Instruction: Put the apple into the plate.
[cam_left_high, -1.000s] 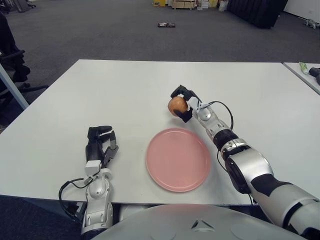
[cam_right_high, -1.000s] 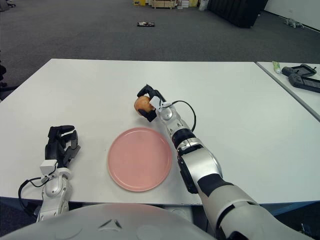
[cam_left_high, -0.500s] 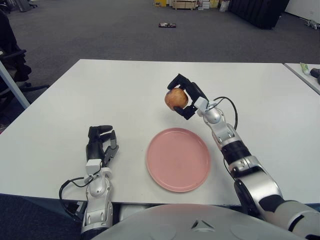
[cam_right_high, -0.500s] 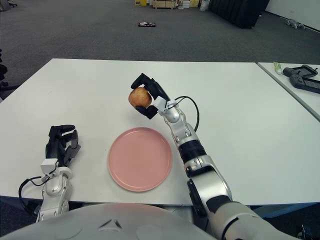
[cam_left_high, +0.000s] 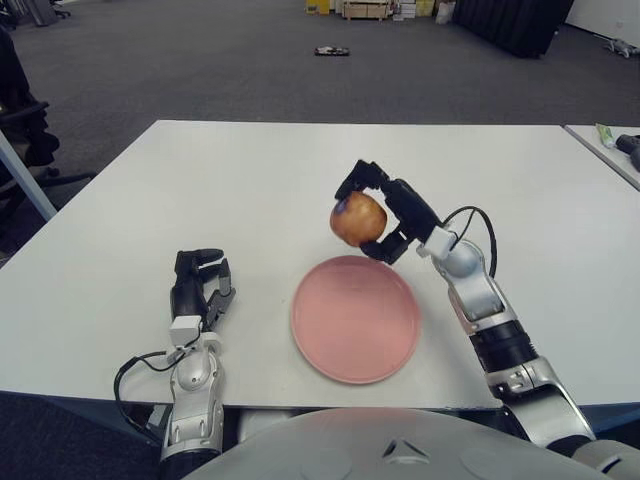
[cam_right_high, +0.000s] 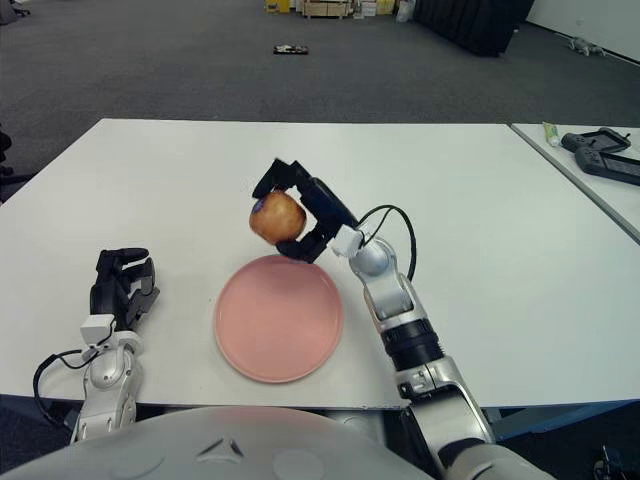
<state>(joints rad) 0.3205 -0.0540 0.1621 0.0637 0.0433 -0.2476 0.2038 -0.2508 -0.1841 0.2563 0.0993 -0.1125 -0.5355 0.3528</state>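
Right hand (cam_right_high: 300, 215): your fingers are closed around the apple (cam_right_high: 277, 217), held above the desk (cam_right_high: 480, 220).
Plate (cam_right_high: 278, 317): pink, just below the apple.
Left hand (cam_right_high: 120, 290): idle, left of the plate.

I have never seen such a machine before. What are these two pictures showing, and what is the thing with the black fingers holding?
This is a humanoid robot with two arms, each ending in a three-finger hand. Both pictures come from a stereo camera on its head, looking down at a white table; they show one scene from two slightly different places. The grey curve at the bottom is probably the robot's own body.

On the table lies a pink plate, with nothing on it. The right hand grips an apple in its black fingers, in the air near the plate's far edge. The left hand shows to the left of the plate, fingers curled, holding nothing.
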